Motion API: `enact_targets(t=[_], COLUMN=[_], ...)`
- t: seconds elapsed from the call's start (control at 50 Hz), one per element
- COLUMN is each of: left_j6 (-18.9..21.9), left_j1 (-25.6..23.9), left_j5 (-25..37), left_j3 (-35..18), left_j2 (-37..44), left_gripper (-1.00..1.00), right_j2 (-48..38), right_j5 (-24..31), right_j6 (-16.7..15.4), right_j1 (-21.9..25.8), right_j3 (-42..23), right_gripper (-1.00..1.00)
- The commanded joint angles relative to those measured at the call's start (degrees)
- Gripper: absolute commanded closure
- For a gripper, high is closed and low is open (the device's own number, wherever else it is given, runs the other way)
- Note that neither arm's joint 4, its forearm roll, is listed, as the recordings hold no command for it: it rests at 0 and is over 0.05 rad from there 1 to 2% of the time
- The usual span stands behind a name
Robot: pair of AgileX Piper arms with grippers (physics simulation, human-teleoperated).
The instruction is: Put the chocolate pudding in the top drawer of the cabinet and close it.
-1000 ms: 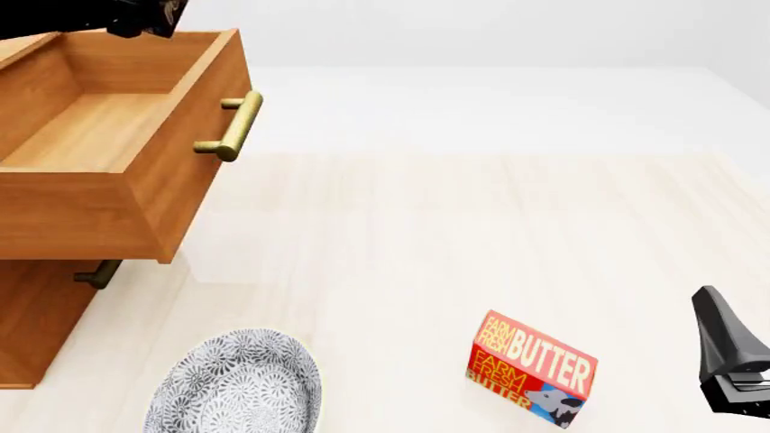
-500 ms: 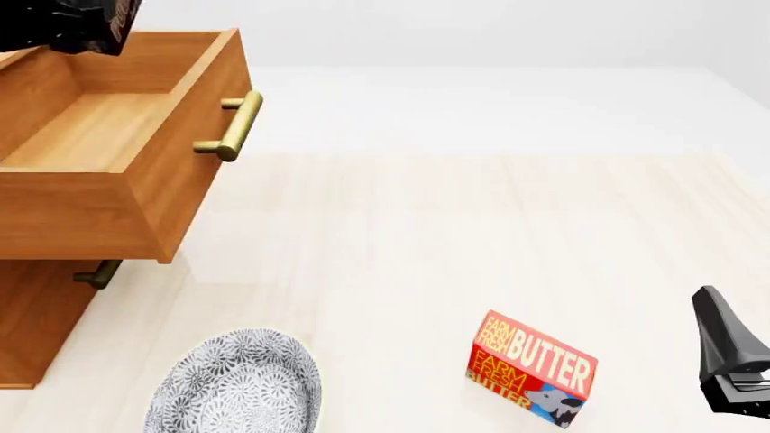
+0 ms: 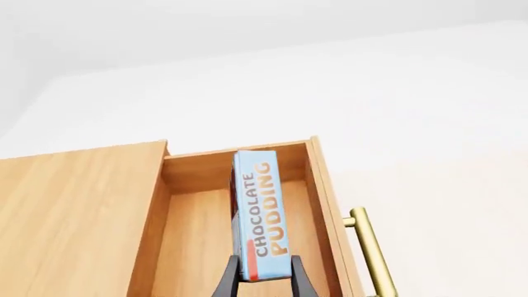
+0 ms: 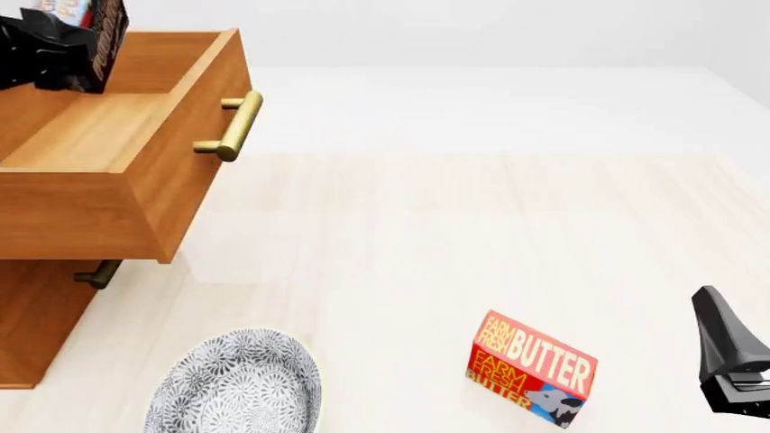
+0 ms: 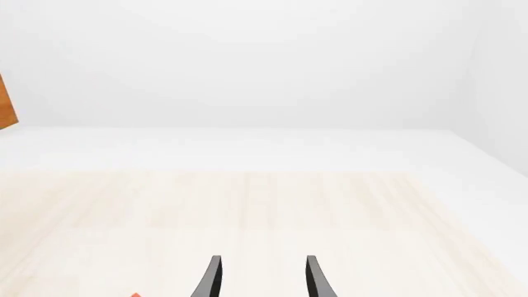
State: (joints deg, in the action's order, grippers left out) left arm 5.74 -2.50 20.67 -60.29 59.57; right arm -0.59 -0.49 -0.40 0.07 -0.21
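Left claw (image 3: 264,276) clamped on pudding (image 3: 259,213), held edge-up over open top drawer (image 4: 114,135) at 10 o'clock. Best lowered toward the drawer floor before release — then handle (image 4: 231,126) pushed in. Right claw (image 5: 262,276) apart, idle at 4 o'clock. Pale table (image 4: 481,234), white room; butter (image 4: 532,368), bowl (image 4: 234,383) nearby.

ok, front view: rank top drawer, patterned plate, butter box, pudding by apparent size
1. top drawer
2. patterned plate, partly cut off by the frame
3. butter box
4. chocolate pudding, held in the left gripper, farther away and partly cropped, so unsure
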Motion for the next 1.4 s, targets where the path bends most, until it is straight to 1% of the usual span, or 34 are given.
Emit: enact_targets(t=[0.02,0.16,0.44,0.76,1.4], left_j6=[-0.5,-0.8,-1.2,-2.3,-3.7], left_j1=[0.8,2.3,4.7,4.9,6.4], left_j5=[-0.6,-0.4,-2.0,-3.2,-5.6], left_j3=[1.7,2.3,4.1,3.3,6.6], left_j2=[0.0,-0.2,0.5,3.4,4.1], left_gripper=[1.0,1.0,1.0,1.0,1.0], right_j2=[0.0,0.0,0.0,0.0,0.0], right_j5=[0.0,0.0,0.0,0.0,0.0], right_j6=[0.0,0.0,0.0,0.0,0.0], right_j1=[0.0,0.0,0.0,0.0,0.0], right_j3=[0.0,0.0,0.0,0.0,0.0], right_gripper=[-1.0,-1.0,-1.0,-1.0,-1.0])
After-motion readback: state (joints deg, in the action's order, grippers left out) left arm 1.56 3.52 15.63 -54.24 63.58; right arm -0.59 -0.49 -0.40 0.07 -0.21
